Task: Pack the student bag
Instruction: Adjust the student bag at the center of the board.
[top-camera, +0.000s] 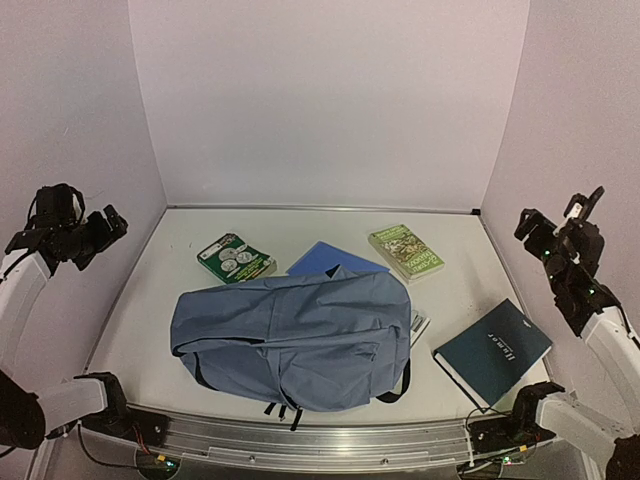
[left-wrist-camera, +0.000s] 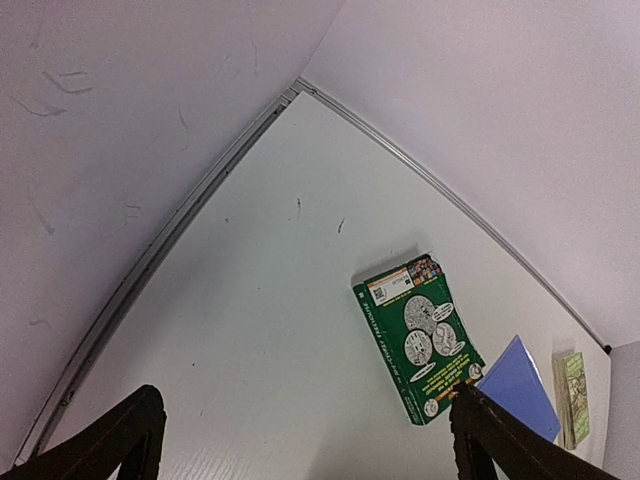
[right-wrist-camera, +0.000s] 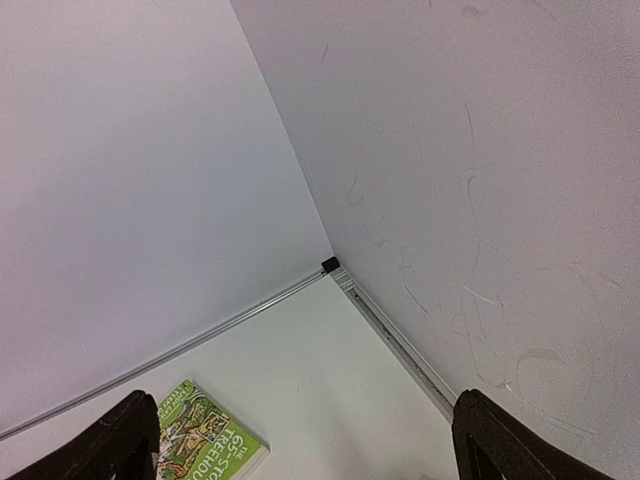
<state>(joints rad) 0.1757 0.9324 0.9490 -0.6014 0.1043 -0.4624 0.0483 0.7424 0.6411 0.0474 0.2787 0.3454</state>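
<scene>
The student bag, a large slate-blue backpack with black straps, lies flat in the middle of the table near the front edge. My left gripper hangs raised at the far left, well away from the bag, and is open with nothing in it. In the left wrist view its fingers stand wide apart with the dark green book ahead of them. My right gripper is raised at the far right, also open and holding nothing. The right wrist view looks past its fingers into the back right corner.
A dark green book lies behind the bag on the left. A flat blue notebook pokes out behind the bag. A light green book lies back right. A dark teal book lies right of the bag.
</scene>
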